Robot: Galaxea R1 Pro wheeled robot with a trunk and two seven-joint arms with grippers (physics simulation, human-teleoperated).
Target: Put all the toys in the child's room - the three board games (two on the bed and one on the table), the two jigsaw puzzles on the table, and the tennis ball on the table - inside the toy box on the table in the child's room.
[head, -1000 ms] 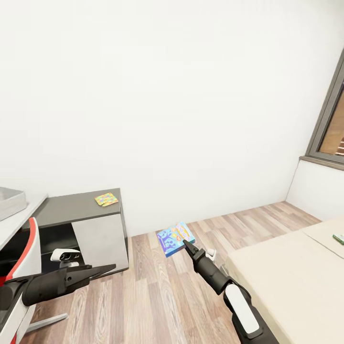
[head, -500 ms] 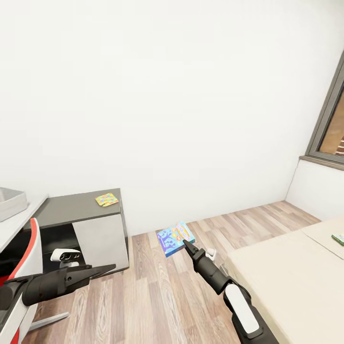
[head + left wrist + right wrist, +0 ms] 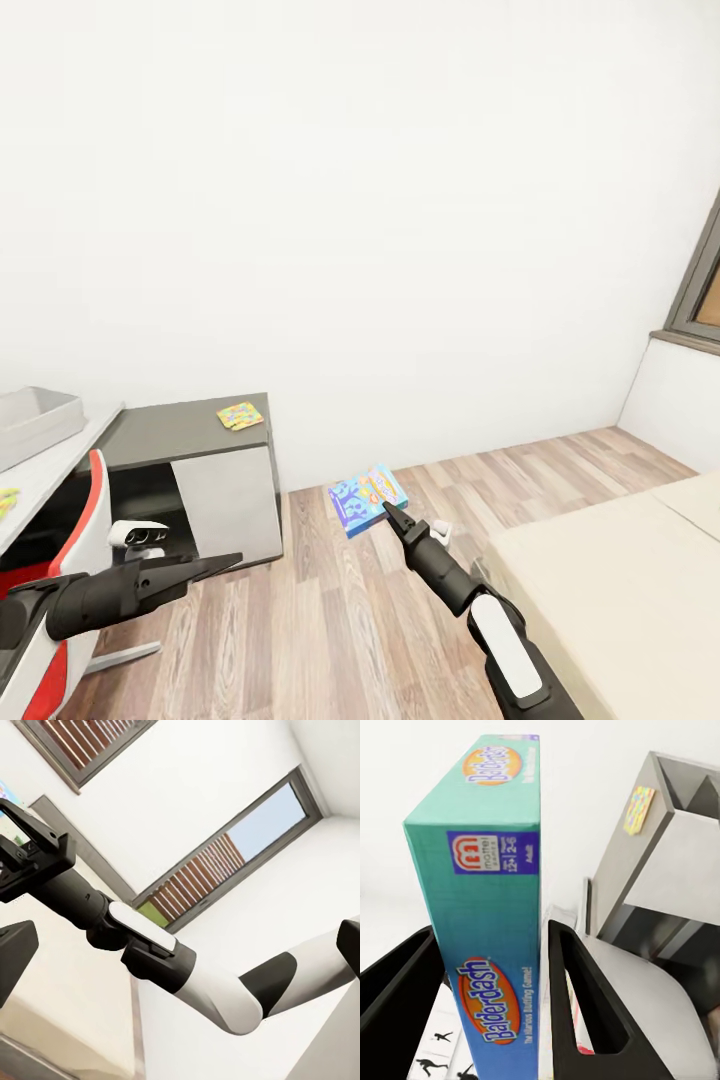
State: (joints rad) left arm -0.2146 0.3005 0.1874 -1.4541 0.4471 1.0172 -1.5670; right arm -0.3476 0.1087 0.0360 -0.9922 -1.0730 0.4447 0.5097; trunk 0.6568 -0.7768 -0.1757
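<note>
Toy box (image 3: 38,418) sits at the far left on the table (image 3: 40,480), well apart from the board game (image 3: 366,498) that the right claw (image 3: 392,514) is carrying over the wood floor (image 3: 330,620). Going left to right: the left claw (image 3: 215,562) is held low and forward beside the red-edged chair (image 3: 85,500), holding nothing, and whether its tips are spread I cannot tell. A jigsaw puzzle (image 3: 240,414) lies on the dark cabinet (image 3: 190,440). The right arm reaches forward with the game pinched by one narrow edge, upright between the two black fingers (image 3: 585,1012). That thin grip is the risk: a swing or a bump against the cabinet on the way could twist the box loose and drop it. The bed (image 3: 600,580) lies near right.
</note>
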